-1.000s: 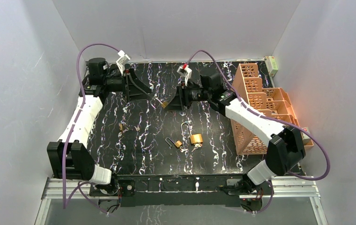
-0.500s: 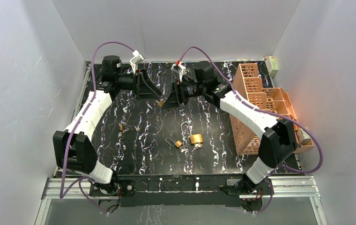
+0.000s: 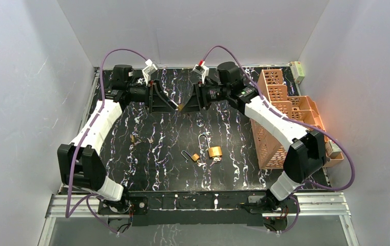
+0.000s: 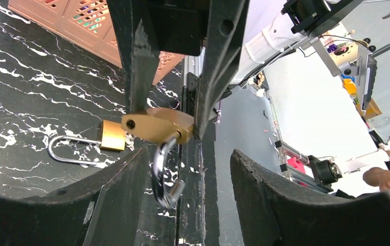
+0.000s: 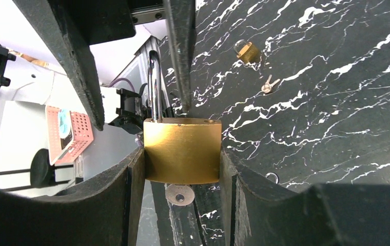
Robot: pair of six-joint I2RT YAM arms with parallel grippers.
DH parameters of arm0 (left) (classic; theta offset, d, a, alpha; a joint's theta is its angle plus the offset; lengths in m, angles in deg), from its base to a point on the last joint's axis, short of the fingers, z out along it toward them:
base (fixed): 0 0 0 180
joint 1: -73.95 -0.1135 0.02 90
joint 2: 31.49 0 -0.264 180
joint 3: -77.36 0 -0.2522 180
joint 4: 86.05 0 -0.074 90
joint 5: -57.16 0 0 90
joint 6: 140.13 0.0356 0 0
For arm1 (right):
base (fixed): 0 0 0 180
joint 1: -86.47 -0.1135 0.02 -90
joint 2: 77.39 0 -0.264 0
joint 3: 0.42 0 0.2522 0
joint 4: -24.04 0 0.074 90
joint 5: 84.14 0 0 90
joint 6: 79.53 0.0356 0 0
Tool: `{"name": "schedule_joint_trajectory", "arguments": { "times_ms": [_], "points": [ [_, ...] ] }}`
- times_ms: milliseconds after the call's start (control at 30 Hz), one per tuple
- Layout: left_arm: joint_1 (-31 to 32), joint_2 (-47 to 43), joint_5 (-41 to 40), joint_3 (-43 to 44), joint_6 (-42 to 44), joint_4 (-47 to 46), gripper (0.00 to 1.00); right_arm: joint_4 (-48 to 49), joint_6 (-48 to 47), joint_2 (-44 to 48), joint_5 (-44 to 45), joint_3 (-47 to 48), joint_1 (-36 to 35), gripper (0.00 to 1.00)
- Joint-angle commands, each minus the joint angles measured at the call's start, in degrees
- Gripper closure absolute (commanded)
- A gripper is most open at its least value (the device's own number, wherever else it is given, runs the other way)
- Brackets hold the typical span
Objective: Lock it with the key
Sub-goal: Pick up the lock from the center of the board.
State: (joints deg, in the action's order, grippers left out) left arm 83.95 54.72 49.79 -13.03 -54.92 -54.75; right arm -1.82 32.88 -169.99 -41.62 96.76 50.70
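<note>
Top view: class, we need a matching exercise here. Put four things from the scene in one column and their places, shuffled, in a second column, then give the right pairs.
Things
1. Held padlock
2. Big loose padlock
3. Small padlock
4. Basket

Places
A. At the table's right edge
B. Between the right claw's fingers
C. On the table, just left of a bigger padlock
D. On the table, just right of a smaller padlock

Pairs: 1-B, 2-D, 3-C, 4-A
</note>
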Motion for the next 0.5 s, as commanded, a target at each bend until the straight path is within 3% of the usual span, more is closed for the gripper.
{"name": "schedule_joint_trajectory", "arguments": {
  "times_ms": [0, 67, 167, 200, 367, 467],
  "points": [
    [-1.2, -2.3, 2.8, 1.2, 2.7, 2.5, 0.44, 2.4, -0.1, 3.7, -1.5, 2.7, 1.1, 1.00],
    [-1.7, -2.2, 3.0, 1.8, 2.8, 2.6, 0.50, 2.2, -0.1, 3.8, -1.9, 2.4, 1.2, 1.00],
    [-2.1, -1.9, 2.4, 2.1, 2.8, 2.6, 0.74, 2.4, 0.1, 4.0, -2.4, 2.1, 1.2, 1.00],
    [-2.2, -1.7, 2.0, 2.0, 2.8, 2.7, 0.74, 2.5, 0.3, 4.0, -2.6, 2.1, 1.2, 1.00],
    [-2.1, -0.3, 1.8, 2.6, 2.0, 2.1, 0.66, 3.1, 1.0, 3.7, -3.6, 1.8, 1.2, 1.00],
    [-2.1, -0.2, 1.8, 2.6, -0.8, -1.0, 0.46, 4.0, 1.4, 3.5, -4.1, 1.4, 1.2, 1.00]
  ]
}}
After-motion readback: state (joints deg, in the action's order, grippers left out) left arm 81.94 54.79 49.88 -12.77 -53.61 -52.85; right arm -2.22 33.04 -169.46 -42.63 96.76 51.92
